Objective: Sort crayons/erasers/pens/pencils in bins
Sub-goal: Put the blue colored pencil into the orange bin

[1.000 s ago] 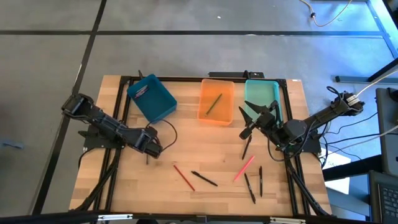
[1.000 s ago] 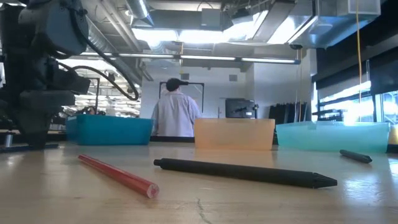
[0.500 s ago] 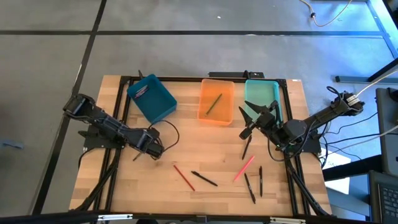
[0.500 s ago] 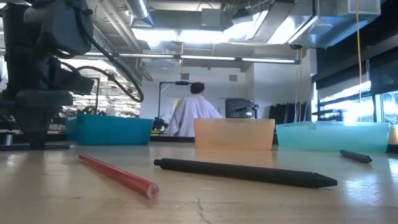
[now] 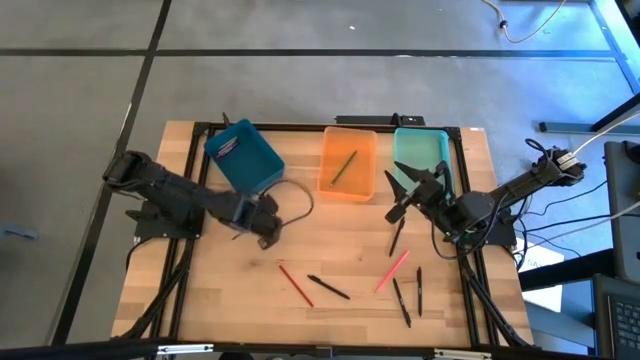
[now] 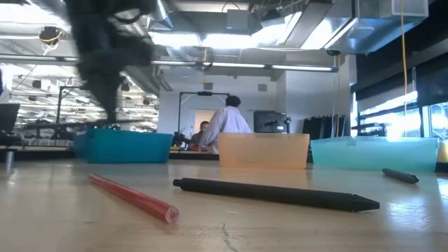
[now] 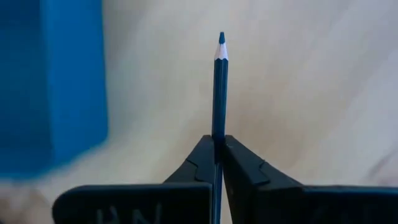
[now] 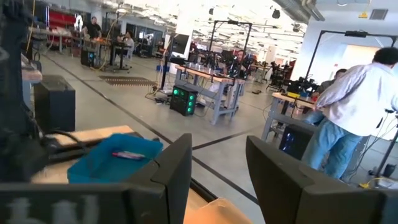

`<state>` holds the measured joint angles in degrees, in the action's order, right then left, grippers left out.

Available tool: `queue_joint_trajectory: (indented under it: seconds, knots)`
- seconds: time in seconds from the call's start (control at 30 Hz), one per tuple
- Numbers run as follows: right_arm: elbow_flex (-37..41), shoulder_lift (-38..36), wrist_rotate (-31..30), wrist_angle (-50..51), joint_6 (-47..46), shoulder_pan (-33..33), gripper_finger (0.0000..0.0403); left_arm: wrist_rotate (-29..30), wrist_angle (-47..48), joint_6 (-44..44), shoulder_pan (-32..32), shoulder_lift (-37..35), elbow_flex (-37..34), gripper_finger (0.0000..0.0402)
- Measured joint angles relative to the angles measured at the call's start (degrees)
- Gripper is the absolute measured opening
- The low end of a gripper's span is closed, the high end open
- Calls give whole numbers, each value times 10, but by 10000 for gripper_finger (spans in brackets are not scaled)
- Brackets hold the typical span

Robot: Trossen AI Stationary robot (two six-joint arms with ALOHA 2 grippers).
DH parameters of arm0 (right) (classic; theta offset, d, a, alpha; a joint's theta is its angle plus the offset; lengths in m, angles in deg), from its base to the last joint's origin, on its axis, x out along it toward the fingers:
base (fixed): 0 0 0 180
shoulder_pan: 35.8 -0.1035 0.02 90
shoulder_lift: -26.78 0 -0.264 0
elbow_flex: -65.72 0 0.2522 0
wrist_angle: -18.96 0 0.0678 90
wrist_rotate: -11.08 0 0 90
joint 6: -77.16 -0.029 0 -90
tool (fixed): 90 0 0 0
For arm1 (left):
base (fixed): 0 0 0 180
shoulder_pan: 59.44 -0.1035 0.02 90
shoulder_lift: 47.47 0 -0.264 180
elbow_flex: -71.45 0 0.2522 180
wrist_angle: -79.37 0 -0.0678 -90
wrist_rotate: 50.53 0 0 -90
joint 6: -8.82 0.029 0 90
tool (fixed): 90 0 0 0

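Blue pencil [image 7: 219, 87] pinched between the pressed-together fingers of the left gripper [image 5: 264, 226], tip pointing out past them, just in front of the blue bin [image 5: 244, 157]. Same bin holds a small reddish item, seen from the right wrist. Orange bin [image 5: 348, 164], right of the blue bin, has a pencil [image 5: 343, 167] inside; teal bin [image 5: 421, 160] further right. Well in front of the blue bin on the table [image 5: 212, 290]: red pencil [image 5: 295, 285], black pen [image 5: 328, 288], pink pencil [image 5: 392, 270], more dark pens [image 5: 401, 302]. Right gripper [image 5: 398, 192] sits near the teal bin, fingers spread, holding nothing. Person [image 6: 227, 126] in a white shirt stands behind the bins.
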<state>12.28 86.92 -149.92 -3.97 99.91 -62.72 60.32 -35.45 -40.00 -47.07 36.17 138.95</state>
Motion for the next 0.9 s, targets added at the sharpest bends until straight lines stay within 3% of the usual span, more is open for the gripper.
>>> queue_joint_trajectory:
  seconds: [0.2,0.4,0.6,0.9]
  knots:
    - [0,0,0,-11,-1,0,156,3,-105,158,-114,0,56,13]
    - [0,0,0,-21,0,0,156,-103,-309,326,-230,42,88,13]
    - [0,0,1,-21,0,0,156,-199,-431,330,-297,161,160,14]
    - [0,0,2,-21,2,0,156,-205,-432,329,-335,288,316,14]
